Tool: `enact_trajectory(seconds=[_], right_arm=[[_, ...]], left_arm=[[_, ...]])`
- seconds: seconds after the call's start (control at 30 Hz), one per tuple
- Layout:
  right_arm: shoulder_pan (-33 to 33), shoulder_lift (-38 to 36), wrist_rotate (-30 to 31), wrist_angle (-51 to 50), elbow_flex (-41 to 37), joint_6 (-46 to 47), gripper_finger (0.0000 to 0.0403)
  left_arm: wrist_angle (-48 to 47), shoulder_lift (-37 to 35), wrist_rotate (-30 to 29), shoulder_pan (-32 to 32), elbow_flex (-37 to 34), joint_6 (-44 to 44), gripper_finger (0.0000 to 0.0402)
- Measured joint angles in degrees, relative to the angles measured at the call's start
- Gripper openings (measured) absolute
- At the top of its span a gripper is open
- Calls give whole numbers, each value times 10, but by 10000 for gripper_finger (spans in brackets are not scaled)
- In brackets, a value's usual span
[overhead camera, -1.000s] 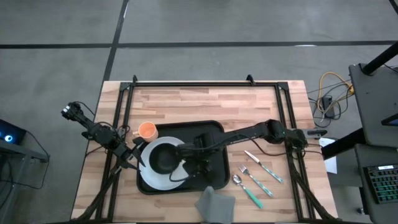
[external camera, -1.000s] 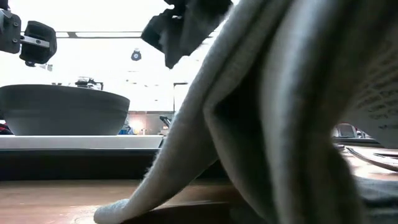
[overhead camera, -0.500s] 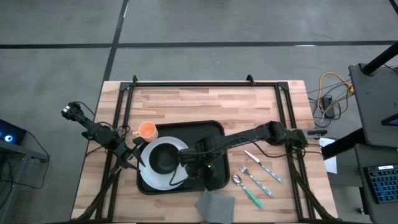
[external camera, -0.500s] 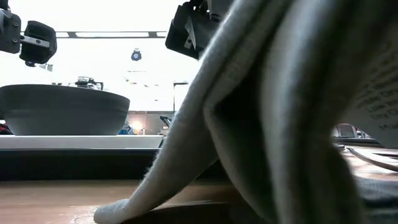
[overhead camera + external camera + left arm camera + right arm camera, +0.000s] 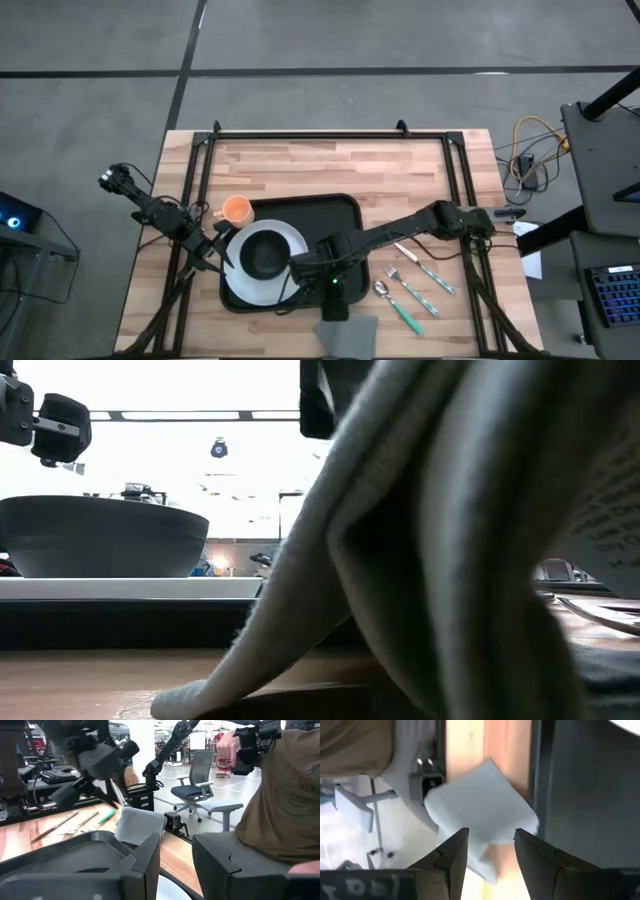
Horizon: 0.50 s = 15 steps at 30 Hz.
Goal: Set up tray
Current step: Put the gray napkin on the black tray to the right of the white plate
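Black rounded-corner low-rimmed tray (image 5: pixel 335 215), white plate (image 5: pixel 240 283) inside at 9 o'clock; right gripper (image 5: pixel 334 308) open, empty; left gripper (image 5: pixel 222 250) grip indiscernible.

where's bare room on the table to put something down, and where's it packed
Bare: the wide wood strip beyond the large black rectangular plastic tray, and the tray's own far right part. Crowded: the round white plate with the dark bowl, orange cup, the cutlery right of the tray, and the near edge, where the open right gripper hovers by the grey folded napkin.
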Motion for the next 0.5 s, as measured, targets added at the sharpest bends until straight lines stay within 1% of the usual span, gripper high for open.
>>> enact_trajectory(seconds=[0.1, 0.17, 0.37, 0.5], right_arm=[[15, 0, 8, 47, 0, 20, 150], [25, 0, 27, 66, 0, 33, 150], [42, 0, 79, 36, -1, 68, 150], [48, 0, 88, 37, -3, 71, 150]], left_arm=[[0, 0, 0, 0, 0, 0, 96], [0, 0, 0, 0, 0, 0, 96], [0, 0, 0, 0, 0, 0, 96], [0, 0, 0, 0, 0, 0, 96]])
